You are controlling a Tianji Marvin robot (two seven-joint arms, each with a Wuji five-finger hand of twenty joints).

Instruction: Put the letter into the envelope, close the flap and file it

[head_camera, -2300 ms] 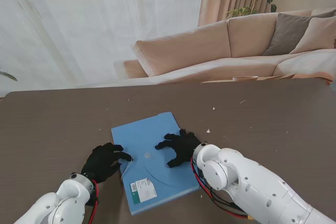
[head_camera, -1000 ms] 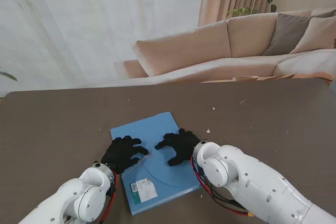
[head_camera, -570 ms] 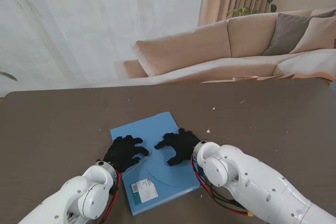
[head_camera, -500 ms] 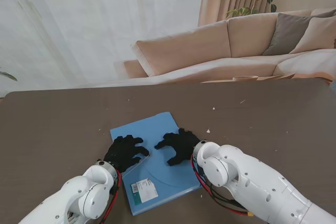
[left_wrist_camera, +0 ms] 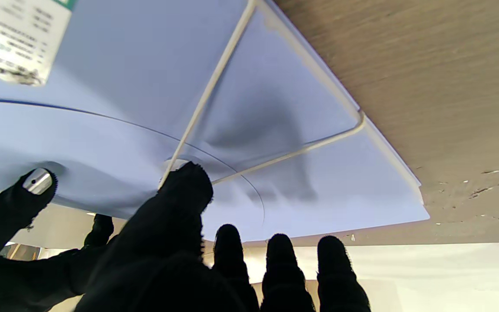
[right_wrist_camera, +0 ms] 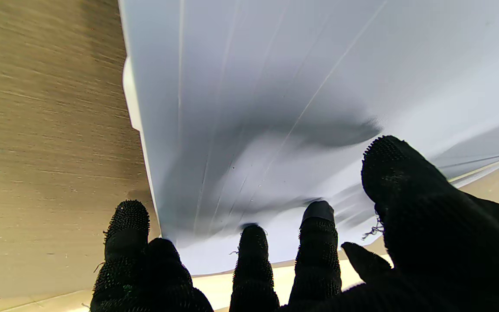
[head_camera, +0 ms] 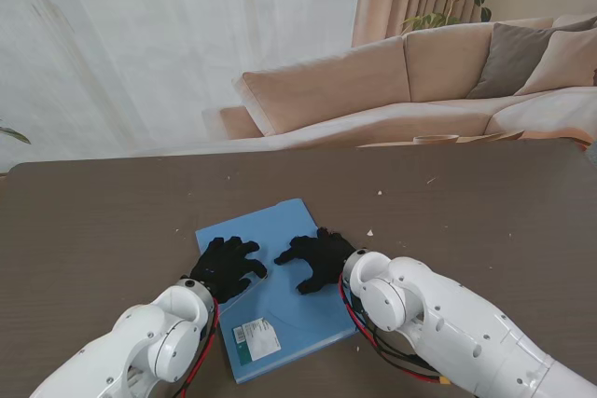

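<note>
Envelope (head_camera: 280,300) lies flat under left hand (head_camera: 227,266) and right hand (head_camera: 315,258), both spread, only the left holding the elastic cord.

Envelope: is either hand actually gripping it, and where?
Only the left hand does, by its elastic cord. The envelope lies flat on the table; the left hand pulls the cord taut above its left side, the right hand rests spread on its right side.

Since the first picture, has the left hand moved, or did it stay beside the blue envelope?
Yes. The left hand has moved to the right and farther from me, from the table to above the blue envelope, ending close to the right hand.
</note>
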